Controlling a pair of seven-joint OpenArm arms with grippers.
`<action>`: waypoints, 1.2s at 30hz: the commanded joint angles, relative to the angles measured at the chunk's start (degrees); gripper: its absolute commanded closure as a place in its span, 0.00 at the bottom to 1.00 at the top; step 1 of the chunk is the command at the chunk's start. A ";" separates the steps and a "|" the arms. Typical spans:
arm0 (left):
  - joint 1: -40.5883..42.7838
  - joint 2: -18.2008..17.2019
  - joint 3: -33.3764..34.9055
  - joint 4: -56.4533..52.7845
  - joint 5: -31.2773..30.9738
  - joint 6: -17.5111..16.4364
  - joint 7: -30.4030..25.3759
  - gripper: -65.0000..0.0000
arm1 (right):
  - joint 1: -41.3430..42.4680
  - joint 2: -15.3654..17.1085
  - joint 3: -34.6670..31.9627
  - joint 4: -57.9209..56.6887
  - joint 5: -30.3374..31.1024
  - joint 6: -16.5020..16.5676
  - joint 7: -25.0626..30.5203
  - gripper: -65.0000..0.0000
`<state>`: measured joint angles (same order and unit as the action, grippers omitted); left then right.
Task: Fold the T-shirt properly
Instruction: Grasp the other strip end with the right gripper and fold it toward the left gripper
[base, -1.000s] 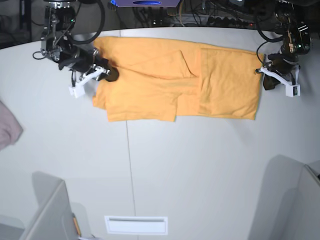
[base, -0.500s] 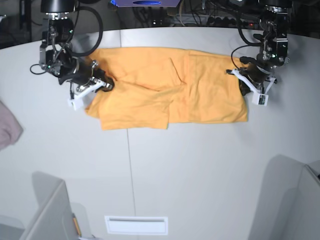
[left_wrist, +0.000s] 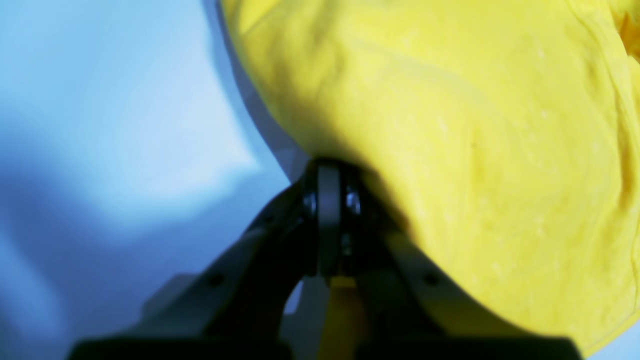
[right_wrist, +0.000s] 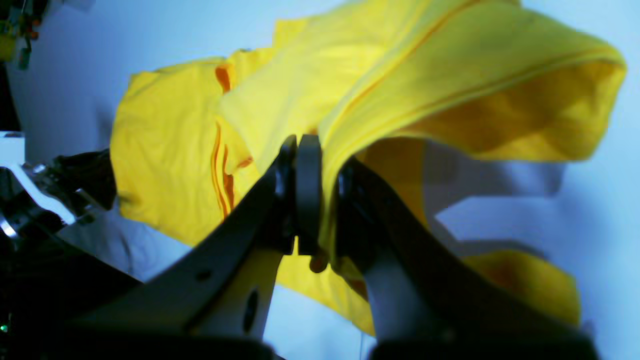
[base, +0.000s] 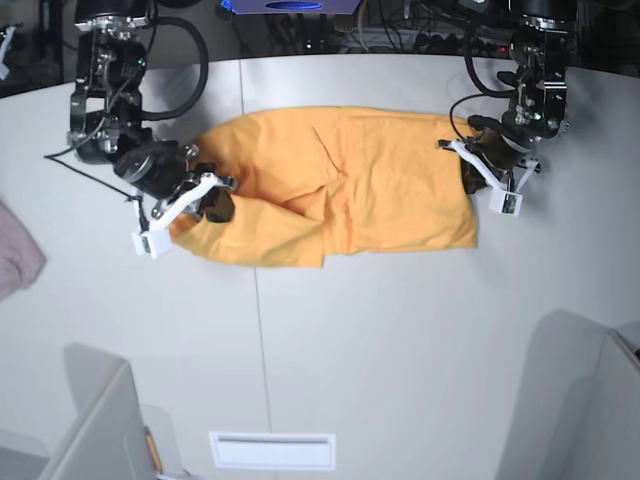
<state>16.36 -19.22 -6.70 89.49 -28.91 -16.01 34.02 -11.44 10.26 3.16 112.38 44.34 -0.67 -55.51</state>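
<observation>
The light orange T-shirt (base: 340, 185) lies folded lengthwise across the far half of the white table (base: 400, 320). My right gripper (base: 207, 203), on the base view's left, is shut on the shirt's left end. In the right wrist view its jaws pinch a lifted fold of the T-shirt (right_wrist: 450, 65) at the gripper (right_wrist: 320, 200). My left gripper (base: 478, 178), on the base view's right, is shut on the shirt's right edge. In the left wrist view the T-shirt (left_wrist: 450, 150) drapes over the closed gripper (left_wrist: 328, 200). No lettering shows.
A pinkish cloth (base: 15, 255) lies at the table's left edge. Grey angled panels stand at the front left (base: 100, 430) and front right (base: 575, 400). A white slotted plate (base: 272, 450) sits at the front. Cables crowd the back edge.
Both grippers have moved toward the table's front, the left one also inward, dragging the T-shirt with them. The shirt is now shorter and more bunched, and its left end is lifted. The right gripper's jaws closed further.
</observation>
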 joint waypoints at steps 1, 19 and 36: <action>0.04 -0.60 -0.20 0.57 0.20 0.23 0.49 1.00 | 0.58 0.33 -1.18 1.42 0.89 0.45 0.78 1.00; -1.28 -0.69 -3.10 0.05 0.20 0.32 0.49 1.00 | 6.83 7.28 -13.75 4.06 0.98 0.80 5.35 1.00; -2.60 -0.60 -2.31 0.13 0.20 0.32 6.73 1.00 | 11.57 -8.55 -31.33 0.28 0.72 0.45 4.91 1.00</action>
<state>13.89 -19.25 -8.84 89.06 -28.86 -15.42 39.64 -0.89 1.98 -28.23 111.66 44.10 -0.64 -51.86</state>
